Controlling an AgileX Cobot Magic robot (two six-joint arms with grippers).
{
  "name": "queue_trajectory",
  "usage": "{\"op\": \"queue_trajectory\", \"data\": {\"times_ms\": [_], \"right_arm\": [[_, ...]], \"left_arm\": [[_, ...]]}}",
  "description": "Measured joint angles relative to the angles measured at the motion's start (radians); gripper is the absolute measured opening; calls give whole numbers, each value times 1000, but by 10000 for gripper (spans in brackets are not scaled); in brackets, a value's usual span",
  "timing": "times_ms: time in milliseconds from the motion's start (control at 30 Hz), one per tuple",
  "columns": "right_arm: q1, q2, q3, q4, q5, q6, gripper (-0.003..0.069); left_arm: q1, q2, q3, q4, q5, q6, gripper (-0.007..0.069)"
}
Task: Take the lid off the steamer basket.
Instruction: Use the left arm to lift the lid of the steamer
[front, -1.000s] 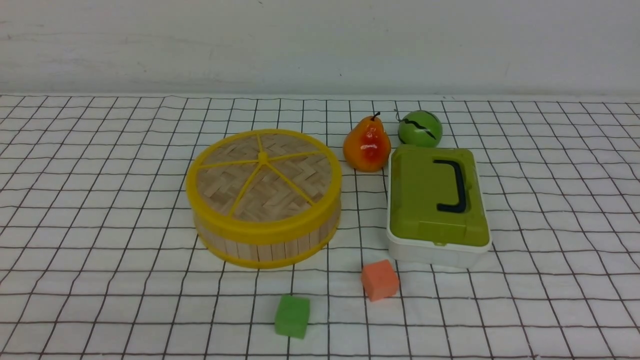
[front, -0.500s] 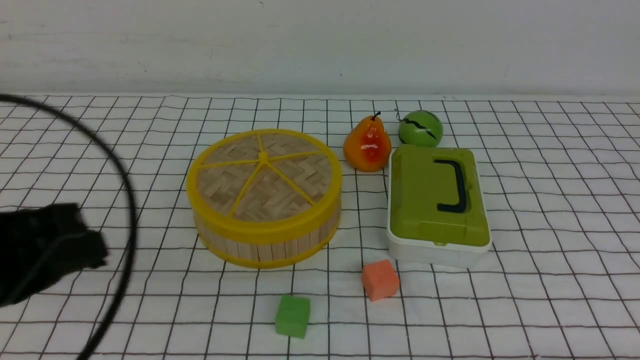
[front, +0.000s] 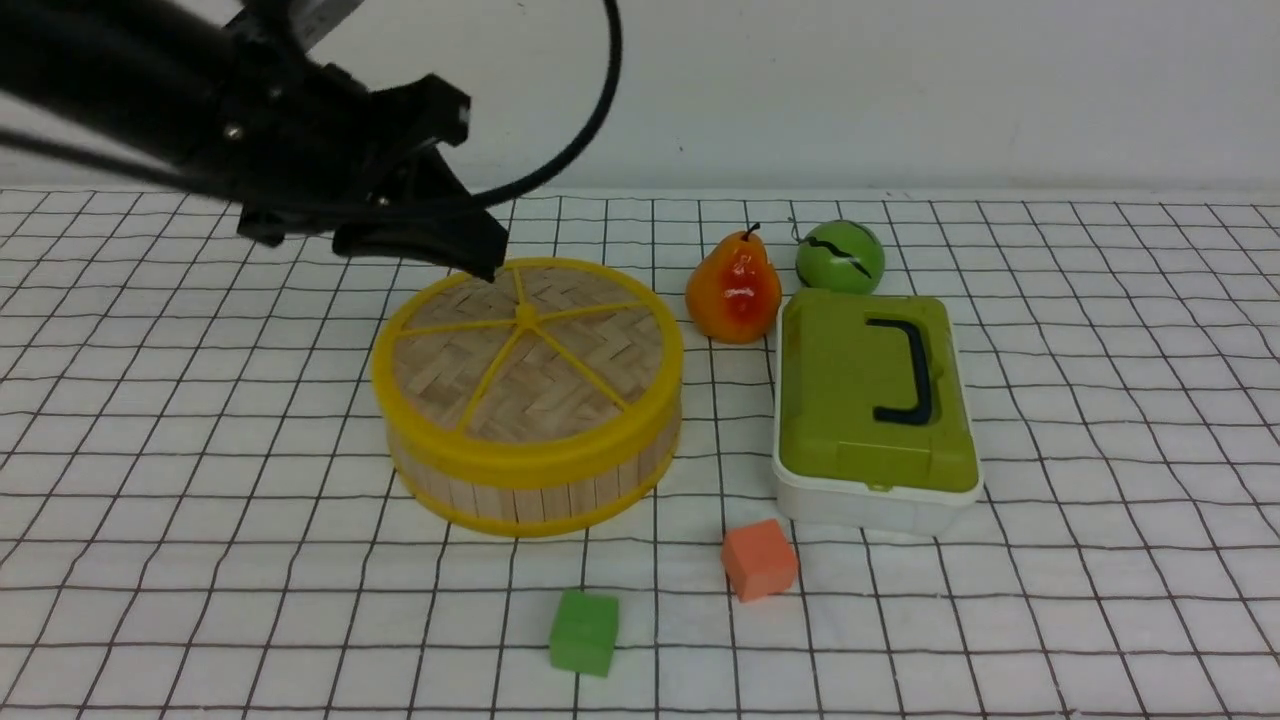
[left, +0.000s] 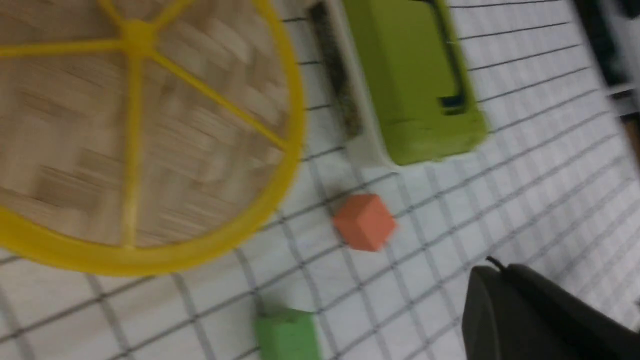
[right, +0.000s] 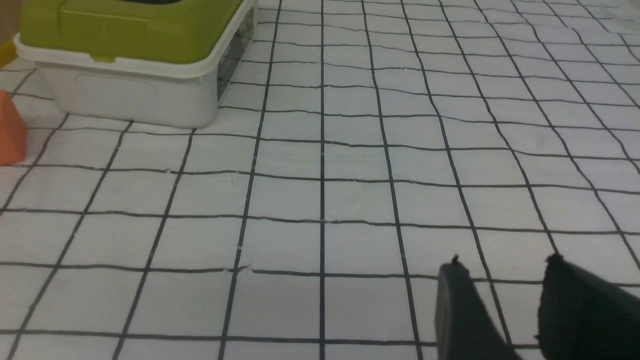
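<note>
The lid (front: 527, 350), a woven bamboo disc with a yellow rim and spokes, sits closed on the steamer basket (front: 540, 495) at the middle of the checked cloth. My left gripper (front: 482, 262) hangs over the lid's far left rim, well above it, fingers together and empty. The left wrist view is blurred and shows the lid (left: 75, 125) and the shut left gripper (left: 492, 267) over the cloth. My right gripper (right: 504, 260) is open and empty over bare cloth, out of the front view.
A pear (front: 733, 288) and a green ball (front: 840, 256) stand behind a white box with a green lid (front: 870, 400), right of the basket. An orange cube (front: 760, 560) and a green cube (front: 585, 632) lie in front.
My left arm came in from the lower left and swung to the far side of the basket. The lid and the other objects have not moved.
</note>
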Motion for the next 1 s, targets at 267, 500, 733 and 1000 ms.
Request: {"op": "queue_trajectory", "data": {"times_ms": [267, 500, 733, 1000], "right_arm": [[0, 0, 0, 0, 0, 0, 239], [0, 0, 0, 0, 0, 0, 239], [0, 0, 0, 0, 0, 0, 239], [0, 0, 0, 0, 0, 0, 239]], "left_arm": [[-197, 342, -522, 556, 133, -287, 6], [-222, 489, -596, 661, 134, -327, 216], [-222, 557, -599, 749, 82, -483, 336], [-222, 582, -599, 734, 89, -504, 292]]}}
